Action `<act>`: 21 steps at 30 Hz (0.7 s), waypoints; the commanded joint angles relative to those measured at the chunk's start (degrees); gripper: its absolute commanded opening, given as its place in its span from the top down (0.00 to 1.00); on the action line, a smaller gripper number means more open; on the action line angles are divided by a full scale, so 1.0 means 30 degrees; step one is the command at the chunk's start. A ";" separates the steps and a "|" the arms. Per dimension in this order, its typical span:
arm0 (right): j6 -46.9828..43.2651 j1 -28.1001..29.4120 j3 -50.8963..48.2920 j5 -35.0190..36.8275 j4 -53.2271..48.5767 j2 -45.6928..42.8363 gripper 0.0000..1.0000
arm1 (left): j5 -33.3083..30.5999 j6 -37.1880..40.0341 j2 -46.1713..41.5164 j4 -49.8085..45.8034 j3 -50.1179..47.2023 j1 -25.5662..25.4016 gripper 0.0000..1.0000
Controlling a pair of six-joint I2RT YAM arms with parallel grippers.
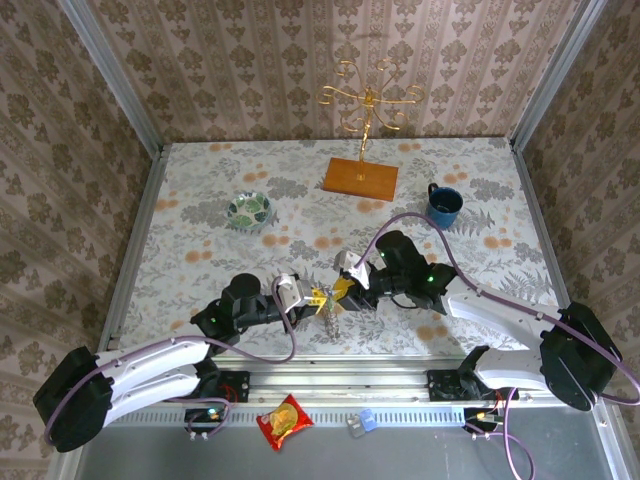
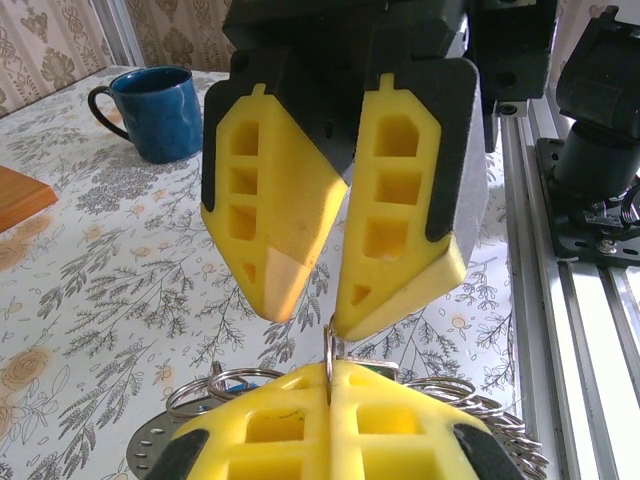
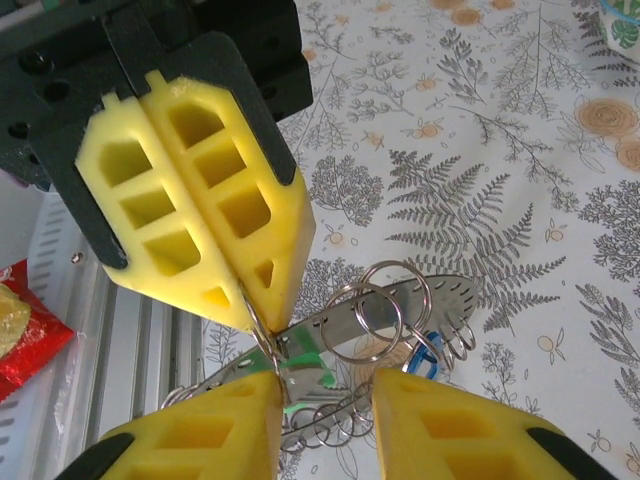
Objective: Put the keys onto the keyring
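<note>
The keyring (image 3: pixel 440 295) slants from lower left to upper right. The left fingers (image 3: pixel 230 210), pressed together, pinch its wire loop. The right fingers (image 3: pixel 200 440) face them, spread apart.

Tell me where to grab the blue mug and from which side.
Best, I'd judge: pinch the blue mug by its rim wall from above, one finger inside, opposite the handle. It stands upright, mouth open, handle jutting left in the top view.
</note>
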 commanded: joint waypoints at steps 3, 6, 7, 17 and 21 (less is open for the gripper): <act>0.0289 -0.0018 0.0002 -0.0823 0.0642 -0.0124 0.84 | 0.0287 -0.0233 -0.0359 0.1112 -0.0124 -0.0087 1.00; 0.0287 -0.0063 -0.0064 -0.1035 0.0627 -0.0179 0.97 | 0.0052 -0.0269 -0.0432 0.1386 -0.0224 -0.0086 1.00; 0.0284 -0.0126 -0.0144 -0.1201 0.0650 -0.0235 1.00 | -0.0134 -0.0291 -0.0457 0.1511 -0.0283 -0.0113 1.00; 0.0626 -0.0692 -0.1048 -0.0503 0.1375 0.0512 1.00 | -0.0931 -0.0839 -0.0642 0.3027 -0.0916 -0.0138 1.00; 0.0876 -0.0671 -0.0916 -0.1098 0.1647 0.0612 1.00 | -0.0959 -0.1019 -0.0473 0.3390 -0.0997 -0.0153 1.00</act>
